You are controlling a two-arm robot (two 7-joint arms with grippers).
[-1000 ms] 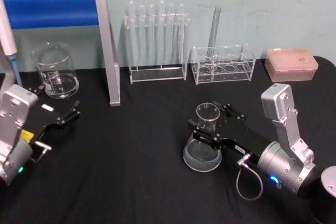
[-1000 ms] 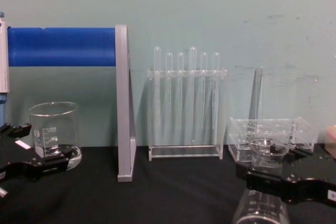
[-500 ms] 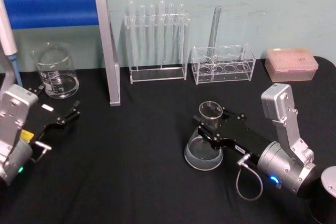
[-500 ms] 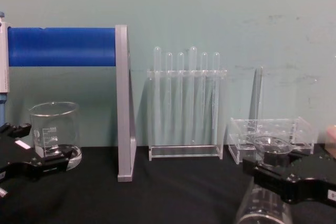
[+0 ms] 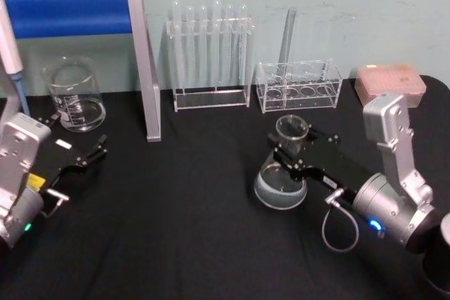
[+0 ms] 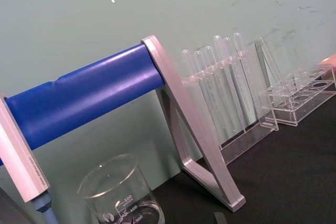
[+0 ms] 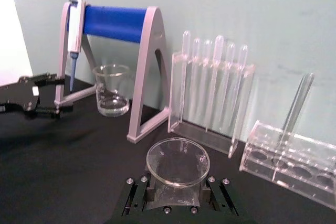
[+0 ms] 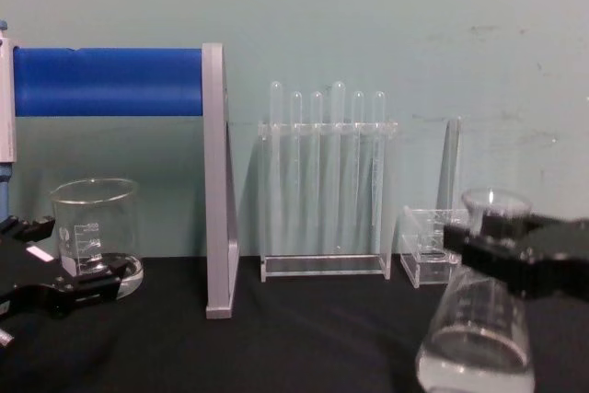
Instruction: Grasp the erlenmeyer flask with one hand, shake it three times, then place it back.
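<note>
One erlenmeyer flask has its neck clamped in the right gripper.

right tool clamping erlenmeyer flask neck, left tool idle

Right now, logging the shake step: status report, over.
Right hand shut on erlenmeyer flask neck. Flask tilted, seemingly off table. Left hand parked open by beaker. Tube rack behind, apart.

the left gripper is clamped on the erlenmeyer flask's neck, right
No. It is the right gripper that is clamped on the neck of the erlenmeyer flask, as the head view shows. The left gripper sits open near the beaker.
</note>
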